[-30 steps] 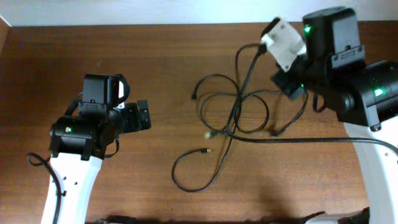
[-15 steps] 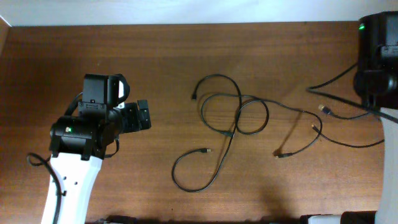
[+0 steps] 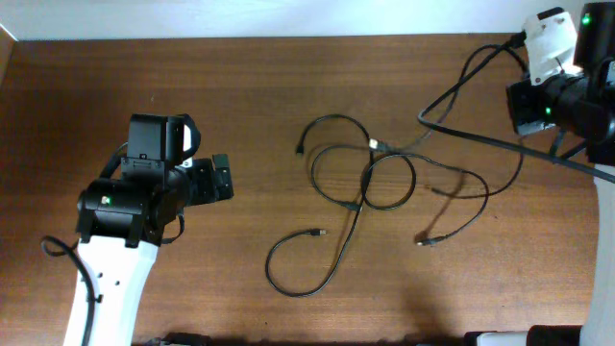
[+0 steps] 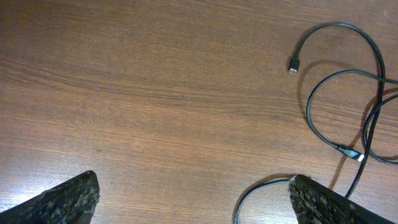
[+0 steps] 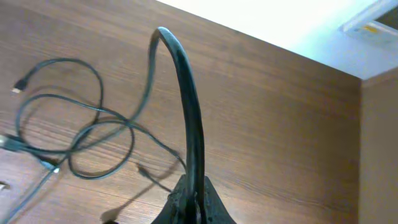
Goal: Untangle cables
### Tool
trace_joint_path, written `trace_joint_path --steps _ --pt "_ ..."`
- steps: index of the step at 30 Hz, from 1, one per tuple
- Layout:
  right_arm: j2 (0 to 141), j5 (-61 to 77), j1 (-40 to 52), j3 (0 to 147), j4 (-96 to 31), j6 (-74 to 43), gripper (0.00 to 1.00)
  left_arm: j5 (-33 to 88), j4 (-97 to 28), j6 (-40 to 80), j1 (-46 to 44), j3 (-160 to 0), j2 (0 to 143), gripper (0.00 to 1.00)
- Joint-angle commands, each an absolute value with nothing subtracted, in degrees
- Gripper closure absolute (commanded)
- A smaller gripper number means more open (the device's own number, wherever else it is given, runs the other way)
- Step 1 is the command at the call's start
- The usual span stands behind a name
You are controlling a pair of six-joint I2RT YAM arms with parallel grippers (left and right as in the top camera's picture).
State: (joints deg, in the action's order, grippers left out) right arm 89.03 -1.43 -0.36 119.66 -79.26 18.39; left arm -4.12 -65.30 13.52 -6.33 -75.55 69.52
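The right hand (image 5: 191, 198) is clenched on 1 cable (image 5: 190, 106), which arcs up out of its grip and drops back toward the others. That strand is lifted toward the far right corner and free. The rest of the cables (image 3: 357, 204) lie in the middle of the counter (image 3: 240, 86) in overlapping loops, crossing at several spots, with small plugs (image 3: 301, 150) poking out at the edges. The left hand (image 3: 225, 180) hangs released, jaws wide, well apart from the loops and grasping nothing. By my read the job is early — only the held cable is separate, and every crossing in the rest is left to pull through.
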Motion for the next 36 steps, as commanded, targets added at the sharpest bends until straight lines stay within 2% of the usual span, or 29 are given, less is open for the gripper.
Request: trace_joint_path --steps 1,3,6,8,10,14,18,23,32,36 --pt "88.7 1.7 -1.6 119.7 -79.2 17.0 0.96 -5.2 -63.0 13.9 -6.1 -76.0 69.4 0.01" --pt "88.7 1.8 -3.5 119.7 -79.3 15.5 0.96 -5.5 -61.4 13.9 -6.1 -76.0 69.4 0.01" --pt "88.7 3.3 -7.4 119.7 -79.2 11.2 0.96 6.1 -61.0 13.2 -6.2 -76.0 70.3 0.01" --pt "88.7 6.9 -11.1 119.7 -79.0 4.4 0.96 13.6 -59.2 3.8 -7.6 -76.0 73.2 0.01" --pt "88.8 11.6 -13.2 119.7 -79.1 3.3 0.96 14.0 -57.5 2.9 -11.0 -76.0 79.0 0.01" --pt "88.8 11.8 -13.2 119.7 -80.6 3.4 0.96 14.2 -50.6 2.9 -18.7 -76.1 89.5 0.01" --pt "88.8 11.8 -13.2 119.6 -81.5 3.4 0.96 11.4 -41.1 2.2 -29.7 -76.2 99.1 0.0" --pt "88.8 11.8 -13.2 119.5 -83.8 3.4 0.96 -5.1 -35.6 11.4 -40.0 -76.2 107.0 0.01" --pt "88.8 11.8 -13.2 119.5 -86.1 3.4 0.96 -5.8 -27.0 23.4 -43.5 -76.2 114.2 0.01" --pt "88.8 11.8 -13.2 119.5 -86.3 3.4 0.96 -7.2 -22.4 24.4 -43.5 -76.2 114.6 0.01"
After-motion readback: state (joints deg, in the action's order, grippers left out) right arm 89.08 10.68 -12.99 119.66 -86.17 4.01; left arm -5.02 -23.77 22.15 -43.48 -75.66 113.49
